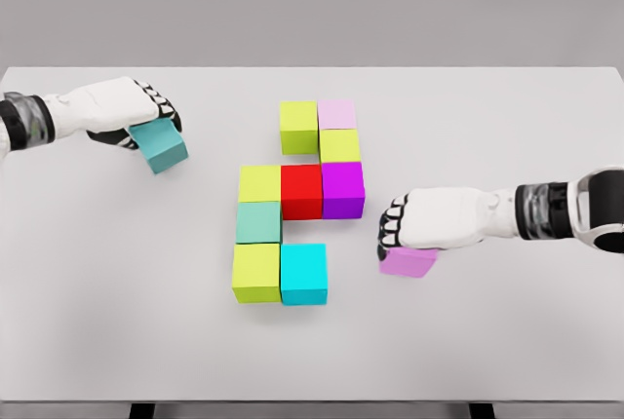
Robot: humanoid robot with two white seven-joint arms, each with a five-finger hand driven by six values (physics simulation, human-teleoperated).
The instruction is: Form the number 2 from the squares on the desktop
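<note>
Coloured cubes form a stepped figure mid-table: a lime cube (298, 127) and a pale pink cube (337, 114) on top, a yellow-green cube (339, 145) below the pink one, then a row of yellow-green (259, 183), red (301, 191) and purple (342, 188) cubes. Under it sit a sea-green cube (257, 222), a lime cube (255, 272) and a cyan cube (303, 273). My left hand (146, 117) is shut on a tilted teal cube (160, 146) at the left. On the right, my right hand (400, 234) is shut on a violet cube (409, 261).
The white table (507, 341) spans the whole view, with its front edge along the bottom and its far edge near the top. Both forearms lie over the table's left and right sides.
</note>
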